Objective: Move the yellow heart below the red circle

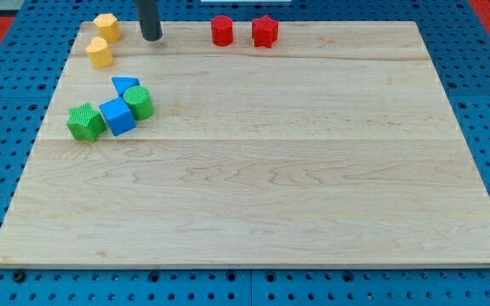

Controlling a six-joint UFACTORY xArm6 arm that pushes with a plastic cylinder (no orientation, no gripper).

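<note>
I see the yellow heart [99,53] top-left on the counter, well left of the red circle [221,31].

The wooden board [313,170] lies on a blue pegboard surface [483,102], and I place everything else from the blue cube [117,116]. A green star-shaped block [84,121] touches it on the view's left. A green cylinder [139,102] presses against its upper right. A blue triangular block [125,84] sits just above it. A yellow hexagon-like block [106,26] stands far above, and a red star block [264,31] is well off to the upper right.
</note>
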